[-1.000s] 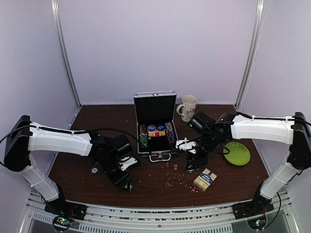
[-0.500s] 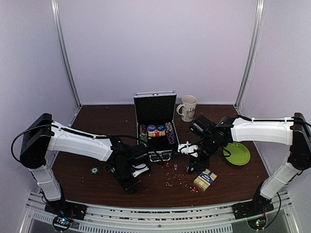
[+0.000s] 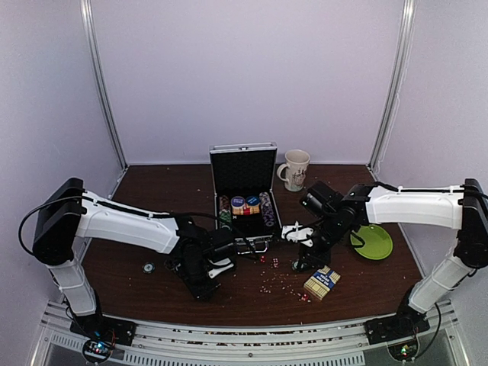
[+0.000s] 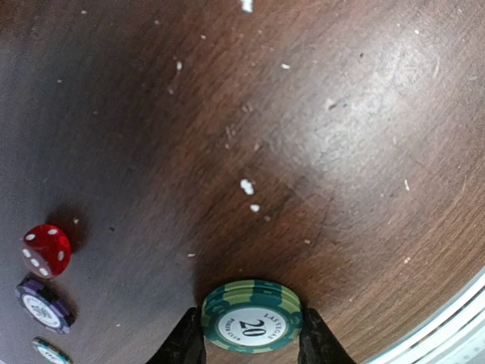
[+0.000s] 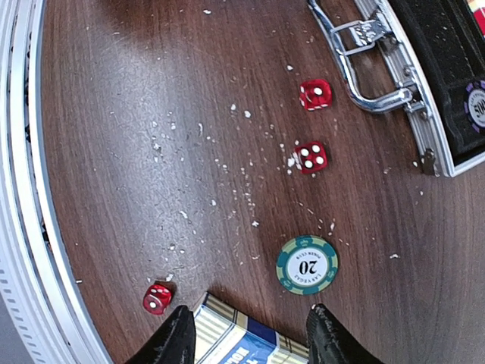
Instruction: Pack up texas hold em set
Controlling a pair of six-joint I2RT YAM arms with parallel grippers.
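Crumbed surface (image 4: 341,114) before the case (image 3: 244,200): our left hand (image 4: 250,343) pinches green chips (image 4: 251,316) edgewise; we fear tilting spills them.

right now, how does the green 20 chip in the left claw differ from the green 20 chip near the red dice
The held chip is pinched in the left claw; the loose chip lies flat on the table, touching nothing. The held chip shows layered edges, maybe a small stack; the loose chip looks single. Both are green with a white centre marked 20.
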